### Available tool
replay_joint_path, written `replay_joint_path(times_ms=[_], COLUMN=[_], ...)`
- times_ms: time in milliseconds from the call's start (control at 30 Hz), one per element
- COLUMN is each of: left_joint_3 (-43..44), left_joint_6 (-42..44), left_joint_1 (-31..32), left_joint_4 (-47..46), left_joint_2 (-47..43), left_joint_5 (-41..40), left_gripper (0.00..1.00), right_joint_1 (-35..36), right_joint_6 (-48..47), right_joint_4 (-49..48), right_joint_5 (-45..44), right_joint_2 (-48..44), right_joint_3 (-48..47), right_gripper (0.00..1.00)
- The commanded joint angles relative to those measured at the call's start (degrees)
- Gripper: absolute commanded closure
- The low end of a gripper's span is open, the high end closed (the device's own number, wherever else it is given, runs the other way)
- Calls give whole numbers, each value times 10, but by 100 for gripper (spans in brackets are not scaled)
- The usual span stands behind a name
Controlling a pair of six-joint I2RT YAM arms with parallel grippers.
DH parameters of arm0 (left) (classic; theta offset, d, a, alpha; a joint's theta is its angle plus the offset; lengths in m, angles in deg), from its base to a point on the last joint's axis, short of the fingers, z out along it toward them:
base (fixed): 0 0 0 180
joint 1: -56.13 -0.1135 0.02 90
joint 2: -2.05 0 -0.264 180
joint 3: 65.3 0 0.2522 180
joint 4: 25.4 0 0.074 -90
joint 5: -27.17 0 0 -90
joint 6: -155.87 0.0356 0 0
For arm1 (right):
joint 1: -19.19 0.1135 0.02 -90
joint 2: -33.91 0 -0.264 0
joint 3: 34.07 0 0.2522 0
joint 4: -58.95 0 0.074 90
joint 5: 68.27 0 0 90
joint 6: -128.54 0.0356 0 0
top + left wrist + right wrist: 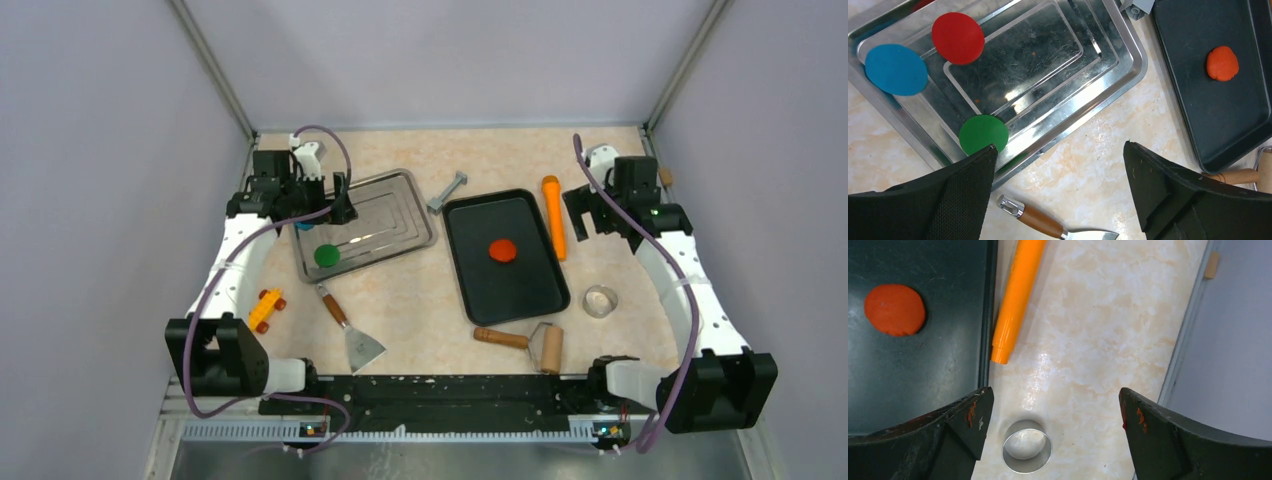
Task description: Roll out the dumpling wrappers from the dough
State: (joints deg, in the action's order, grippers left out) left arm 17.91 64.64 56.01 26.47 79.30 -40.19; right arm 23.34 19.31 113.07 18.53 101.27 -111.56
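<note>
Left gripper (1059,148) and right gripper (1054,390) gape empty; take the near wooden rolling pin (547,346), flatten the orange-red clay blob (502,250) evenly.

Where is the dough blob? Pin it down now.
In the top view, the dough sits alone in the middle of the black tray, between the steel tray and the orange carrot-shaped toy.

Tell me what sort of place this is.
Probably a robot lab cell staged as a play kitchen: plain grey walls enclose a marble-look table, orange-red clay dough sits on a black tray, and a wood-handled roller and scraper lie nearby.
</note>
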Motion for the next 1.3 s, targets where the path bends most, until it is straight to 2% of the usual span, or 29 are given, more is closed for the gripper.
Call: replay_joint_path(times_ms=[0, 100, 167, 333, 467, 633, 900, 1033, 1267], left_joint_3=[-15, -9, -7, -8, -1, 11, 4, 6, 20], left_joint_6=[-23, -27, -31, -39, -43, -42, -28, -25, -35], left_joint_1=[-1, -1, -1, -1, -1, -1, -1, -1, -1], left_joint_4=[-33, -31, -30, -38, -44, -46, -41, -41, -45], left_joint_2=[-17, -11, -10, -16, -16, -16, -26, -16, 14], left_joint_5=[-8, -4, -3, -6, -4, -7, -22, -25, -14], left_gripper=[1, 1, 1, 1, 1, 1, 1, 1, 1], right_joint_1=[4, 4, 14, 116, 213, 294, 326, 371, 472], right_joint_6=[-30, -132, -186, -243, -257, -256, -320, -340, -326], right_joint_4=[6, 62, 99, 167, 160, 118, 97, 105, 47], right_joint_5=[82, 241, 303, 288, 251, 223, 274, 289, 243], right_joint_2=[-26, -39, -39, -11, -1, 3, 19, 34, 33], right_joint_3=[0, -8, -10, 2, 48, 114, 165, 172, 225], right_gripper=[1, 4, 7, 24, 32, 35, 36, 38, 40])
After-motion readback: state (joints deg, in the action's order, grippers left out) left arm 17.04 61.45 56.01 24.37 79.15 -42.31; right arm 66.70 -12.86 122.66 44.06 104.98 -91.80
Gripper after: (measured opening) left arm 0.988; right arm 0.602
